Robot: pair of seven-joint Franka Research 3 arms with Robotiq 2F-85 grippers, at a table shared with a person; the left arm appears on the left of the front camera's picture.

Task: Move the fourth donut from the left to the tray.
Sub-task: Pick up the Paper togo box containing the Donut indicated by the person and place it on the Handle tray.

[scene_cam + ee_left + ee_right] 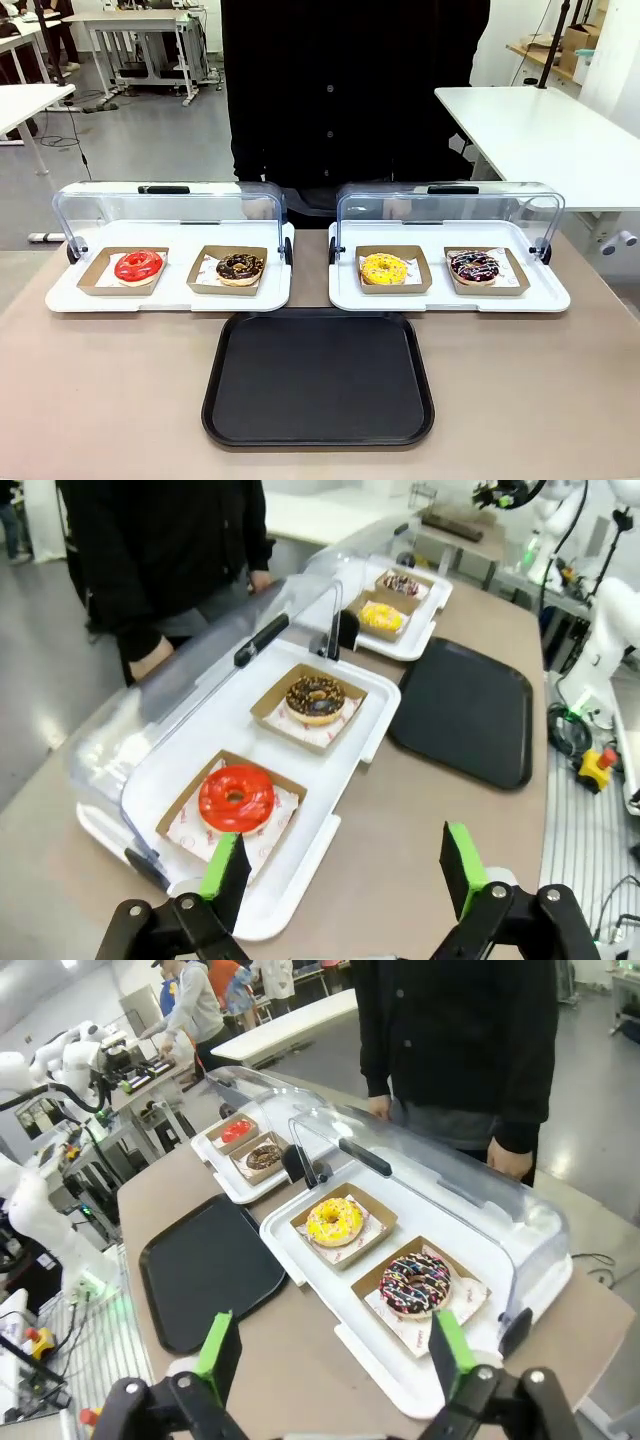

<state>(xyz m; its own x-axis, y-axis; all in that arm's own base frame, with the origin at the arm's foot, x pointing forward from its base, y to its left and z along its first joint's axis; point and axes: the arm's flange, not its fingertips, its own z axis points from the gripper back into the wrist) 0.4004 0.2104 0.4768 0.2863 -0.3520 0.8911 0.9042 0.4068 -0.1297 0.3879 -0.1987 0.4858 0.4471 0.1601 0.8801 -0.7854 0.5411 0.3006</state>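
Wide open and empty, the right gripper (332, 1340) hovers near the fourth donut (414, 1282), which sits in its cardboard holder (368, 1280) on the white display tray (335, 1305), apart from the black tray (210, 1265); pinching the soft glaze instead of the holder could crush it.

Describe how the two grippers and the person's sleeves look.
The left gripper and right gripper match: black jointed two-finger bodies with silver bolts at the knuckles and bright green pads on the fingers. The person wears a black buttoned top with long black sleeves.
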